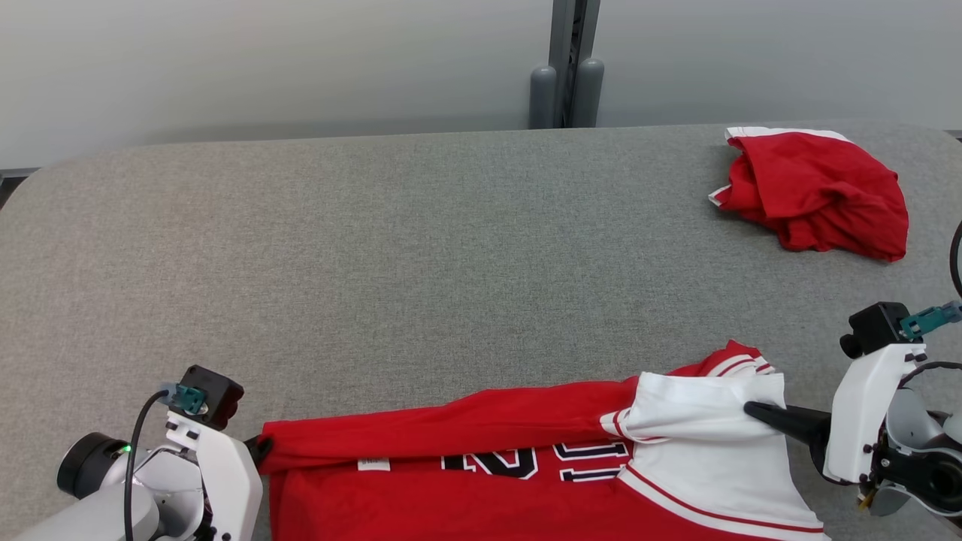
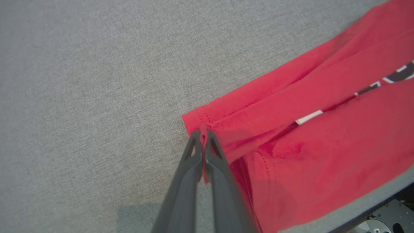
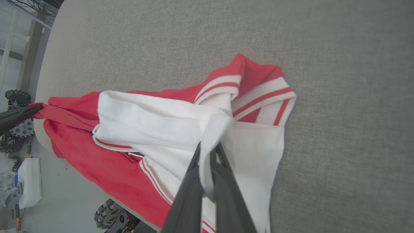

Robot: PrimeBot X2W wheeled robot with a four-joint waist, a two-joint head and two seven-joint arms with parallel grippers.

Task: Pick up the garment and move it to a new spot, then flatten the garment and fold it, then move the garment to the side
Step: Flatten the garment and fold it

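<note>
While the left end effector (image 2: 203, 132) clamps the red hem corner and the right end effector (image 3: 208, 147) pinches its white part, the garment (image 1: 481, 428) lies on the desk near its near edge, its far edge being folded over toward the near side. That reads as the folding step: next, both arms should let go of the folded-over edge, leaving it on the garment, well apart from the crumpled red cloth (image 1: 819, 195) far right

garment (image 1: 451, 503): lower part cut off by head view's bottom edge | print (image 1: 492, 466): top hidden under garment | label (image 1: 373, 464): unreadable
</note>
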